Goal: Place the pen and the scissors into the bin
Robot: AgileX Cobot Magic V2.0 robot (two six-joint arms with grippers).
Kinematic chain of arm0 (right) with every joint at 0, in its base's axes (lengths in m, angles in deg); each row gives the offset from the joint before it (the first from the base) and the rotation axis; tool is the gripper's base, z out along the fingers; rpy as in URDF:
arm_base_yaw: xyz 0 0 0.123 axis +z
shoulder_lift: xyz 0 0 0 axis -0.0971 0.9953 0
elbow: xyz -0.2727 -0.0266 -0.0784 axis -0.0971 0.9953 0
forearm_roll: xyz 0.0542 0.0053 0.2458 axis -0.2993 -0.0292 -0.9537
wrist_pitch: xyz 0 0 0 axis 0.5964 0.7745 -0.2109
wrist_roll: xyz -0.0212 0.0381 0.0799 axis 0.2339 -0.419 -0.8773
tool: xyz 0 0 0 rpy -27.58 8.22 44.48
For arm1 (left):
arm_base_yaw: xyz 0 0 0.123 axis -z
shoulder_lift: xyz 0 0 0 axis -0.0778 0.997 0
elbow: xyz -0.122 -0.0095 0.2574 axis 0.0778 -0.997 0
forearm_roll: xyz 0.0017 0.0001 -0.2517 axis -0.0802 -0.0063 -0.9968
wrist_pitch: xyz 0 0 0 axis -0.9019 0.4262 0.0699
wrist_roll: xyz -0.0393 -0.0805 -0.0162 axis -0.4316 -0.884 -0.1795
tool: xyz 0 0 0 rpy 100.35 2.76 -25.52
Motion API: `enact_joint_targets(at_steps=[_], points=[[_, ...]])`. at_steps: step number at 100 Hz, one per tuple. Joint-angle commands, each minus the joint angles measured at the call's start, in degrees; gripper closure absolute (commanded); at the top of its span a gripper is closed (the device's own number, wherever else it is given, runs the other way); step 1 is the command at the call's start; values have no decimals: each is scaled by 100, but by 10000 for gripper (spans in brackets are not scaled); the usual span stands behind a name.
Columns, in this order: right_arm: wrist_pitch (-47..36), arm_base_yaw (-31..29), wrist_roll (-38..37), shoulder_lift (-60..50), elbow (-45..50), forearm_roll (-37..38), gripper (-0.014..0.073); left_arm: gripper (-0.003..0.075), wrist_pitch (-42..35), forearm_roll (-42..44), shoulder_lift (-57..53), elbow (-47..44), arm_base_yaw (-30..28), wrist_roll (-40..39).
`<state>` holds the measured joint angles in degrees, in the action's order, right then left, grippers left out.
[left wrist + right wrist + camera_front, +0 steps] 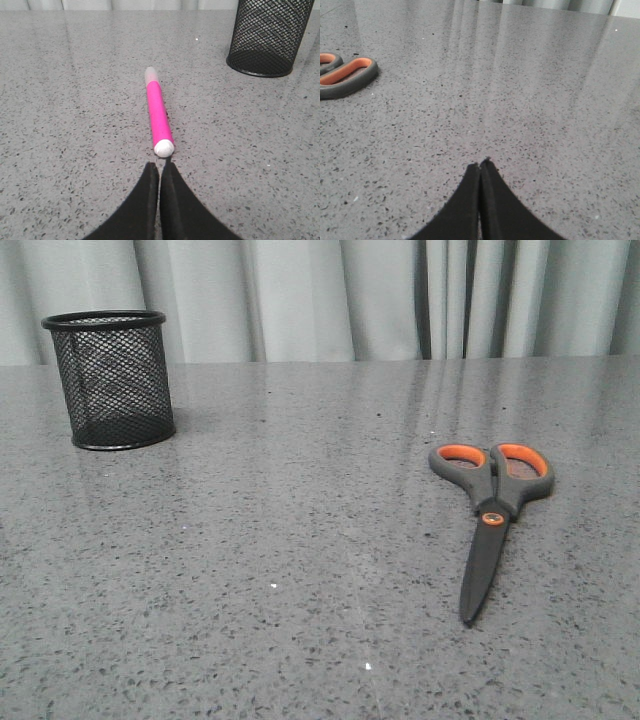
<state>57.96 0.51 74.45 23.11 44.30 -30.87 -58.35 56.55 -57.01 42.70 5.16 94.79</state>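
Pen (159, 116) lay lengthwise just above the left gripper (160, 170) at frame centre; both grippers' fingers pressed together, holding nothing.

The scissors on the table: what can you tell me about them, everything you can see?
The dark grey scissors with orange-lined finger loops lie flat on the speckled grey stone-like table, towards the right side in the front view. The blades are closed and point toward the camera, and the two handle loops lie farther away. An orange dot marks the pivot. The handles look like plastic or rubber, and the blades look dark and matte. Nothing touches the scissors but the table. The right wrist view shows only the loops at its edge.
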Motion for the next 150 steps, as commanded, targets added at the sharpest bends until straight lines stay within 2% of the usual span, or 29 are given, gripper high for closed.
enact_joint_targets(at_steps=[1,83,93,111,120,129,136,142,150], points=[[-223,-30,33,-110,86,47,662,739,-304,-56,-191,-251,24,-37],[-354,-30,33,-110,86,60,662,739,-304,-56,-191,-251,24,-37],[-843,-30,33,-110,86,247,662,739,-304,-56,-191,-251,24,-37],[-2495,-30,33,-110,86,247,662,739,-370,-117,-191,-251,24,-37],[-3308,-30,-16,-110,86,235,662,739,-688,-1033,-191,-251,46,-37],[-4002,-30,-519,-110,86,235,662,739,-1315,-2654,-191,-251,45,-37],[-4008,-30,-1036,-110,86,119,662,739,-1727,-3955,-191,-251,45,-37],[-3778,-30,-1519,-110,86,-265,662,739,-2023,-4694,-191,-251,45,-37],[-3404,-30,-1651,-110,74,-814,662,739,-2272,-5615,-191,-251,45,-37]])
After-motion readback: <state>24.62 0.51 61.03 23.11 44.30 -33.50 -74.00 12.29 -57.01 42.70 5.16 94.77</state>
